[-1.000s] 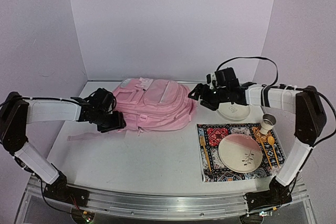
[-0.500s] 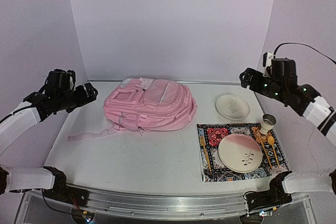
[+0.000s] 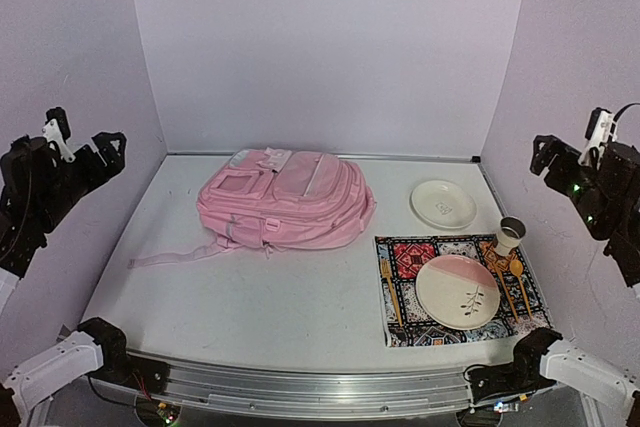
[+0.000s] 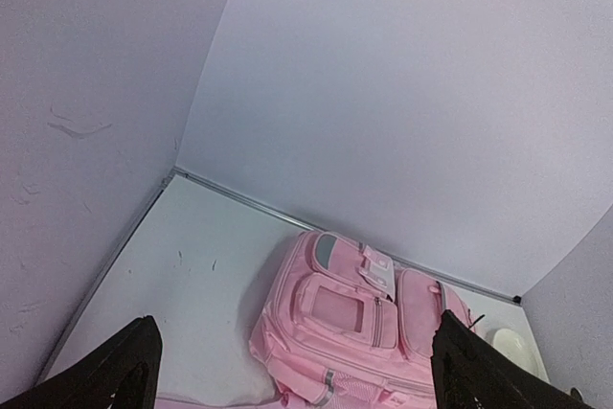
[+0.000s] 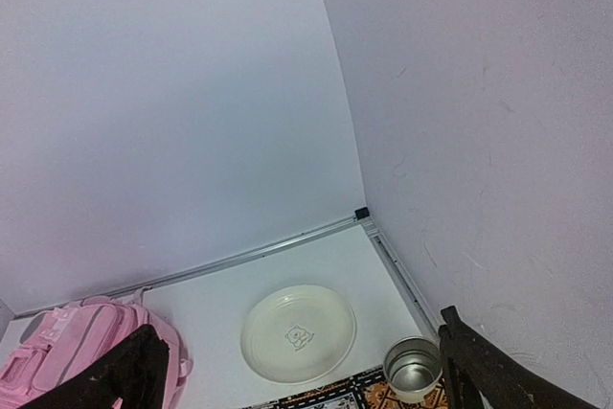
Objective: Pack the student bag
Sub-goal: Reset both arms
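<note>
Pink student bag (image 3: 285, 199) lies flat on desk (image 3: 250, 287), approx. 11 o'clock of centre. L fingers (image 4: 113, 375) & R fingers (image 5: 120, 375) spread wide, grasping nothing, high at 9 & 3 o'clock.

The left black two-finger gripper (image 3: 84, 139) hangs high at the far left, jaws spread wide and holding nothing. The right black two-finger gripper (image 3: 572, 142) mirrors it at the far right, equally wide, nothing between them. The white-sleeved left arm (image 3: 45, 372) and white-sleeved right arm (image 3: 592, 375) fold outward from their bases.

student bag (image 3: 285, 199) back left on table (image 3: 250, 297), small plate (image 3: 443, 204) to its right, placemat (image 3: 402, 253) before that plate
</note>
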